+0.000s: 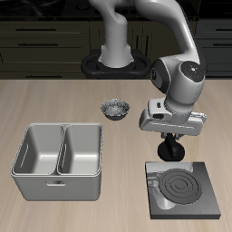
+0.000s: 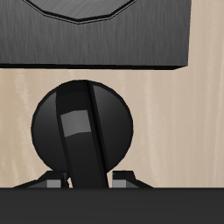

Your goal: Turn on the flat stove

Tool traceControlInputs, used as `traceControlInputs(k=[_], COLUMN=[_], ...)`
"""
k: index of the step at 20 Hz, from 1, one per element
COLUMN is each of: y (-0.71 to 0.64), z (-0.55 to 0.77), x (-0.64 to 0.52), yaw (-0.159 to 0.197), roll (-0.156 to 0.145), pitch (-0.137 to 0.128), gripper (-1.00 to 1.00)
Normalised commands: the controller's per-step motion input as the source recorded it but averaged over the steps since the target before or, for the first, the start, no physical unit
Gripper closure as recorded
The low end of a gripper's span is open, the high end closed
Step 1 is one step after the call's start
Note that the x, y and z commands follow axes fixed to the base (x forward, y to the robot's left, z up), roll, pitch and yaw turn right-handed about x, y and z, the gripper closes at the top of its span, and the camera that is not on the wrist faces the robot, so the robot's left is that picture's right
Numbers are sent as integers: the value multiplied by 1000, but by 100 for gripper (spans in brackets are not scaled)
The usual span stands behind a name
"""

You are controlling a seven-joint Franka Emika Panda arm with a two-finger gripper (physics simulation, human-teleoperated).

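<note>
The stove (image 1: 181, 188) sits at the bench's front edge with its rings dark, and the gripper (image 1: 170, 150) hangs low over its back edge, where the knob (image 2: 81, 131) lies, presumably to twist it; I cannot tell how the jaws stand.

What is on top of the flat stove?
The flat stove carries a dark ring burner with nothing on it. The end effector covers its back edge, with the black knob in plain view beneath.
</note>
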Motion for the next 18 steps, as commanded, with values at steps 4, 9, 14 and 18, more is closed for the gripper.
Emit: traceControlInputs(k=[4, 9, 14, 18], y=[-40, -150, -508, -362], z=[44, 99, 325, 217], x=[-33, -59, -25, -89], yaw=[20, 30, 32, 13], roll=[12, -1, -30, -47], pitch=[-13, -16, -36, -29], gripper=[100, 100, 100, 100])
